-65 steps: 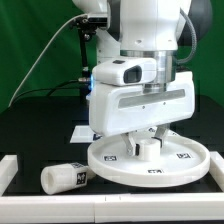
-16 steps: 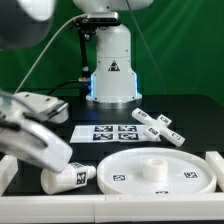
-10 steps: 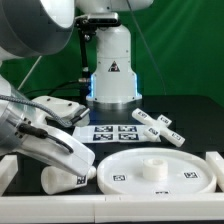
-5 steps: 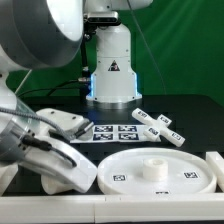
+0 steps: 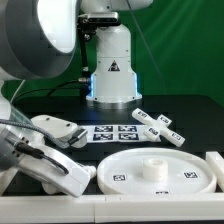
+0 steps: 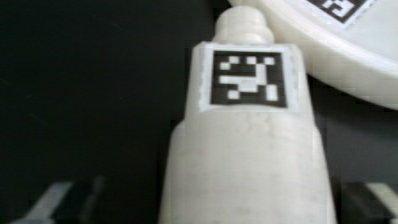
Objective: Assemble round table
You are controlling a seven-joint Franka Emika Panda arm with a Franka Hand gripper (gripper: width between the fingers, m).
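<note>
Claw: the claw [image 6: 217, 198] is spread; its 2 dark fingertips [image 6: 54, 200] stand 1 on each side of the leg, with a strip of black showing between each pad and the leg, so it pinches nothing. In the exterior view the arm's own body hides it.
Leg: the thick white plastic cylindrical leg [image 6: 240, 140] runs lengthwise between the fingers in the wrist view, with its narrower rounded end just beside the disc's rim; whether they touch cannot be told. In the exterior view it is partly hidden behind the arm.
Leg marking: 1 black-and-white square tag [image 6: 244, 78] on a flat facet, a blocky pattern with no readable letters.
Disc: the large white rimmed round plastic disc [image 5: 155, 178] lies flat on the black table [image 5: 190, 105] at the front, with a short raised hub at its middle.
Disc markings: square tags on its face, 1 on each side of the hub; too small to read.
Base piece: the small flat white plastic base piece [image 5: 158, 126] lies behind the disc toward the exterior view's right, apart from it, and bears square tags.
Marker board: the marker board [image 5: 112, 133] lies flat behind the disc, showing several square tags.
Arm: the white robot arm [image 5: 40, 150] fills the exterior view's left foreground.
Pedestal: the white pedestal [image 5: 112, 60] at the back carries a black triangular label [image 5: 112, 68]; its symbol cannot be made out.
Rail: a white border rail [image 5: 215, 165] runs along the exterior view's right edge.
</note>
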